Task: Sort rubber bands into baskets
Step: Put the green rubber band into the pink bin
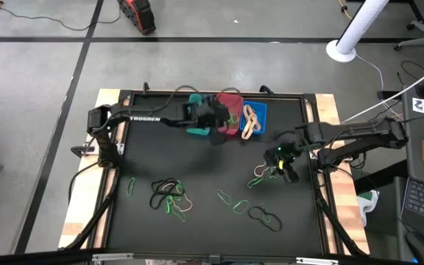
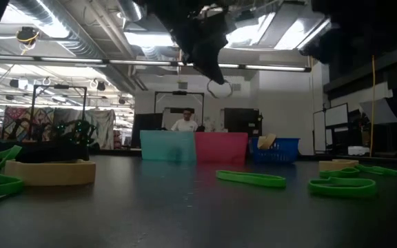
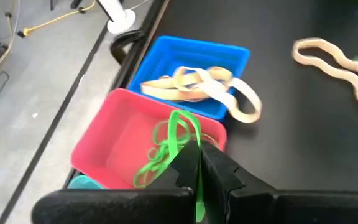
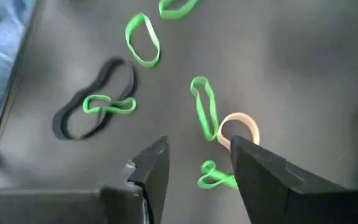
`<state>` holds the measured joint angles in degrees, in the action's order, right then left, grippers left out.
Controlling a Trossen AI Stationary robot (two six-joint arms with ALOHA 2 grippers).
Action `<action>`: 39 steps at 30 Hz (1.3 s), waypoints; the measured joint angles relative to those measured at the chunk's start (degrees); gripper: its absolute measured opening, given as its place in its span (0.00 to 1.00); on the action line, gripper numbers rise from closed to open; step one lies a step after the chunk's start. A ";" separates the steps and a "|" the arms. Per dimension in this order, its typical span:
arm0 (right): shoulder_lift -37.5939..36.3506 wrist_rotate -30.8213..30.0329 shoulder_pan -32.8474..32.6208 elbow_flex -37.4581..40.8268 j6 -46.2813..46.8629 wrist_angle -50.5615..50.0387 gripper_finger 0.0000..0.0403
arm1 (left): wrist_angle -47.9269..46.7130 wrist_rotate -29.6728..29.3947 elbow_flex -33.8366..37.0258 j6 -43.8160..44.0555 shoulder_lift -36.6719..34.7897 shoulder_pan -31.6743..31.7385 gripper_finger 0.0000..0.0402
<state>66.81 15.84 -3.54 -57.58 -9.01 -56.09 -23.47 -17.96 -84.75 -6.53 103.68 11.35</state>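
Occlusions and cut-offs. From above, the left arm covers most of the teal basket [image 1: 196, 110] and part of the red basket [image 1: 230, 110]; their contents cannot be read there. In the left wrist view only a corner of the teal basket [image 3: 84, 182] shows, and the green band [image 3: 169, 149] runs down behind the fingers. In the low view both arms are cropped by the upper edge. In the right wrist view a finger hides part of the tan band [image 4: 238, 127].

Across the dark surface [image 2: 185, 213], three baskets stand in a row at the far edge: teal basket [image 2: 167, 146], pink basket [image 2: 221, 147], blue basket [image 2: 274, 149] holding tan bands. Green rubber bands [image 2: 251, 178] lie nearer. A tan band [image 2: 50, 172] rests left. A dark arm [image 2: 202, 41] hangs above the baskets.
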 joint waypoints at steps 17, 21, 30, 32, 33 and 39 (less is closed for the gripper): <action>0.02 -4.57 -1.85 18.35 23.49 6.12 0.42 | 4.11 3.93 -0.02 -0.05 5.47 6.32 0.05; 0.02 -4.35 -1.85 20.47 25.80 9.20 0.42 | 5.64 3.76 -0.02 0.17 7.26 6.38 0.09; 0.02 -5.70 -1.85 23.58 29.54 15.73 0.42 | 6.17 3.45 -0.02 2.25 8.98 6.64 0.30; 0.02 -6.32 -1.85 23.58 30.34 15.81 0.42 | 6.18 3.45 -0.02 1.91 8.98 6.64 0.34; 0.02 -6.32 -1.85 23.58 30.61 15.81 0.42 | 6.16 3.45 -0.02 1.90 8.98 6.64 0.35; 0.27 -10.97 -5.47 23.58 31.29 15.84 0.42 | 6.09 3.45 -0.02 1.80 8.98 6.64 0.38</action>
<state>67.08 4.87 -9.01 -34.00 22.29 -40.25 -17.38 -14.50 -84.77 -4.73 112.66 18.00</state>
